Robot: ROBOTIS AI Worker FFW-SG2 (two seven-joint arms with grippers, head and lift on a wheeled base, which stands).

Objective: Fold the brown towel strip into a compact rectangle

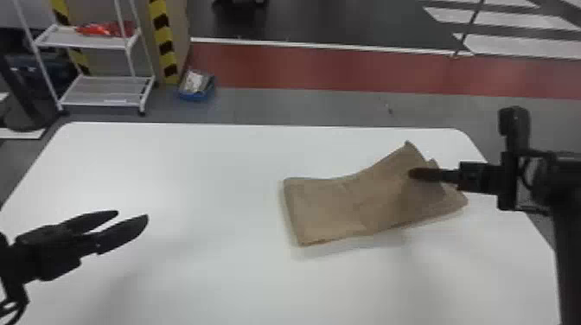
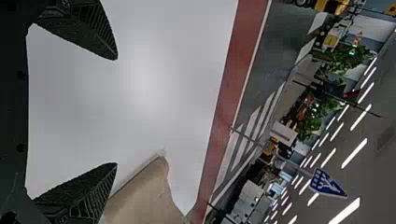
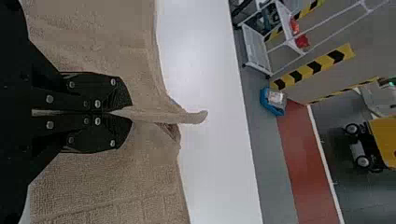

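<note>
Well, right gripper [image 1: 413,173] pinches towel strip [image 1: 328,207] near table edge [image 1: 460,136], left gripper [image 1: 132,215] wide over bare table.

Your brown towel strip [image 1: 324,207] lies right of centre on the white surface [image 1: 173,173], a soft, finely textured cloth stretched lengthwise from left to right. Its left end is broad and fairly smooth; you can see shallow creases across its middle. Towards its right end, layers splay unevenly around a narrow fold pinched in the jaws of your right gripper [image 1: 413,173].
</note>
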